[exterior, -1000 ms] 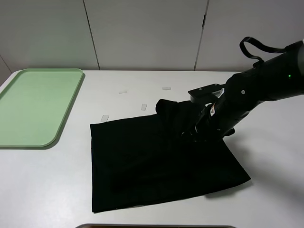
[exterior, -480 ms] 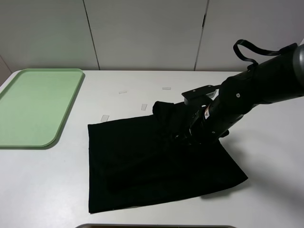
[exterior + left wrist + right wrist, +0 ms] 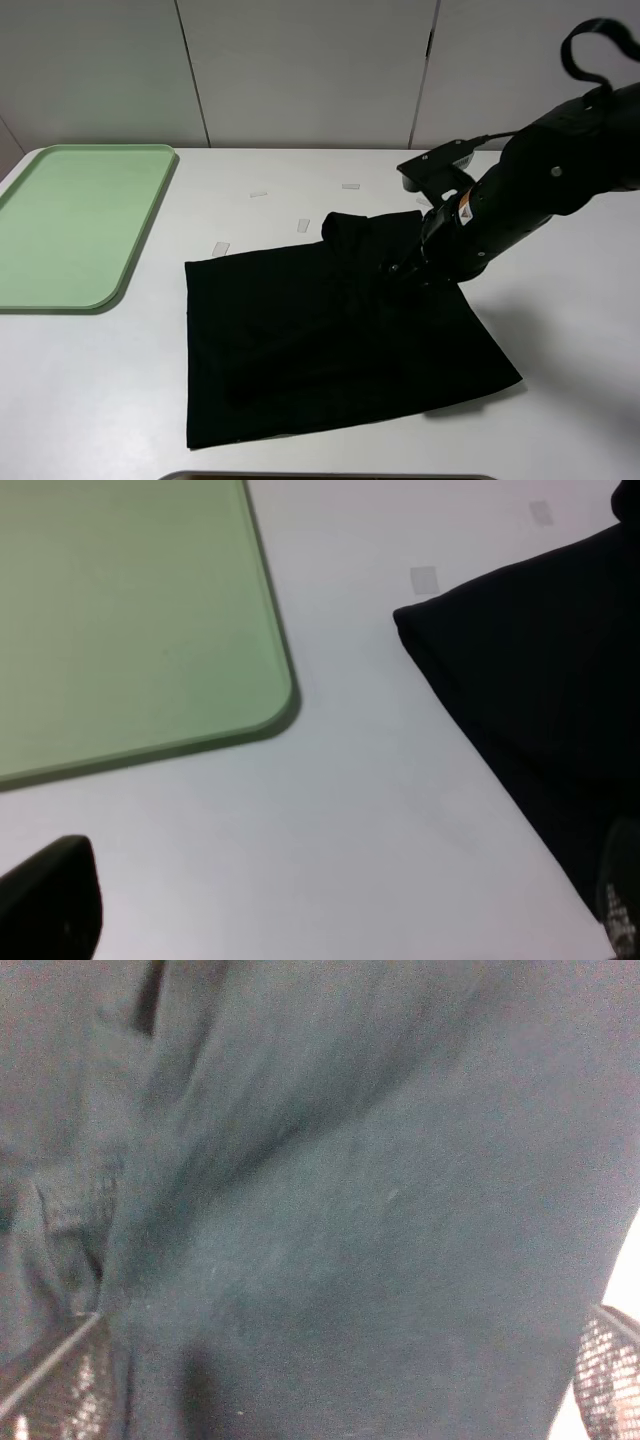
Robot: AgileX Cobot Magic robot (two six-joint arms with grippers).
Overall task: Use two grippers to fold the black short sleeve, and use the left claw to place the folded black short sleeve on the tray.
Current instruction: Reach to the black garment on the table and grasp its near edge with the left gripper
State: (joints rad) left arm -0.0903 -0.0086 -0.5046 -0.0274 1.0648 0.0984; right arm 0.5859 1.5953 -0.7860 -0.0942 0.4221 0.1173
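The black shirt [image 3: 340,340] is lying spread on the white surface [image 3: 120,400], near the green tray [image 3: 80,225] but not touching it, with cloth bunching up on the half farther from the tray. The right end effector [image 3: 402,268] is hanging low over that bunch, fingers spread wide and gripping nothing. The left end effector [image 3: 330,910] is also spread, held high and back, facing the bare surface between the tray and the shirt's nearest corner.
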